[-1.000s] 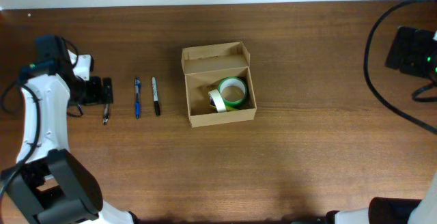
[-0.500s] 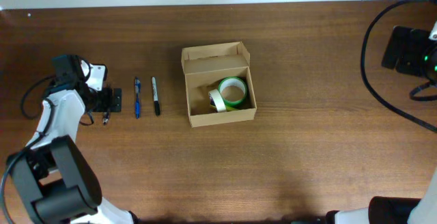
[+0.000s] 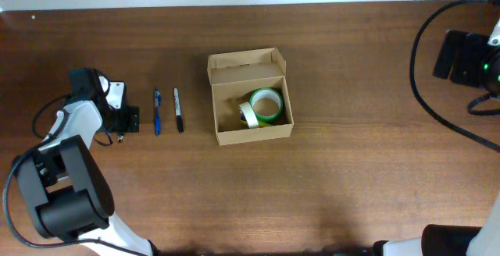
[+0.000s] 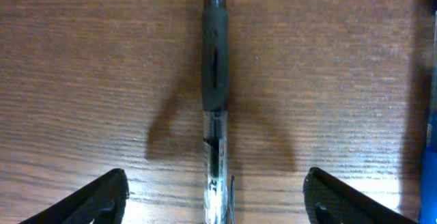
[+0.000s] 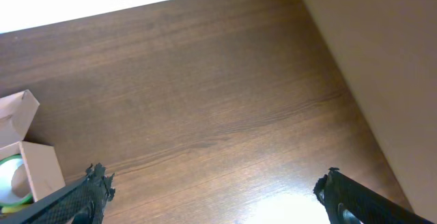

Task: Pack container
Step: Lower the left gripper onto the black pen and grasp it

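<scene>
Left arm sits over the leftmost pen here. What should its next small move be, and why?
Probably close the left gripper on the clear pen with the black grip. Its jaws stand open on either side of the barrel, the pen lies flat on the table between them, and the cardboard box holds only tape rolls so far.
</scene>
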Tool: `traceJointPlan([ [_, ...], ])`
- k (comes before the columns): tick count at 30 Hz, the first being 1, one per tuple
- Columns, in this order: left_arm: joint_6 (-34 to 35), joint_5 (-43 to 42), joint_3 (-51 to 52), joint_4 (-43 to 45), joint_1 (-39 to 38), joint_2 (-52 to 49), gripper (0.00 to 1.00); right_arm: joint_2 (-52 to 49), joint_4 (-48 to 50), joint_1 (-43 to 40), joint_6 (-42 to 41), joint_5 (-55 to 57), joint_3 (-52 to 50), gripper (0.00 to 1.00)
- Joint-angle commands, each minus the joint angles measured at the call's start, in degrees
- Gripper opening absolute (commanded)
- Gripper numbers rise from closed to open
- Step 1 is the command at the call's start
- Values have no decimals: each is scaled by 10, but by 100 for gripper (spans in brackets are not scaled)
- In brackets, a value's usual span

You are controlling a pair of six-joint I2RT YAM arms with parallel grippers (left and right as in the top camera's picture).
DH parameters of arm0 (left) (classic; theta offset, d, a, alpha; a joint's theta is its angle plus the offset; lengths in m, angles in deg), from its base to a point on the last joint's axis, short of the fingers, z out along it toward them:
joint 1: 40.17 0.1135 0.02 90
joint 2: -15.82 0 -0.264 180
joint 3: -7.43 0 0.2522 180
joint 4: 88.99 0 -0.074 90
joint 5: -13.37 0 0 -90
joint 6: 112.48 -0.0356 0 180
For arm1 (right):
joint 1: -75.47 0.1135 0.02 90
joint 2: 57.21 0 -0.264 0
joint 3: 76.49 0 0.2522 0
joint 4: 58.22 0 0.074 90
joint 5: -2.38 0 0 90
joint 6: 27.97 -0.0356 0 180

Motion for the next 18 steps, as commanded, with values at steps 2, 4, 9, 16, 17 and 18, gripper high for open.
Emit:
traceJointPlan([
  [2,4,2,4,18,3,-16,77,7,-3,-5,0,-13,-1,99],
  [4,4,2,4,28,3,-20,74,7,-3,-5,0,-12,-1,99],
  [9,10,2,4,40,3,-39,52,7,-3,-5,0,-13,-1,99],
  [16,33,3,4,54,3,-58,44,9,-3,-5,0,-13,-1,99],
  [17,41,3,4,57,3,-60,41,9,-3,-5,0,-13,-1,99],
  [18,45,2,4,61,3,-61,38,9,-3,-5,0,-13,-1,99],
])
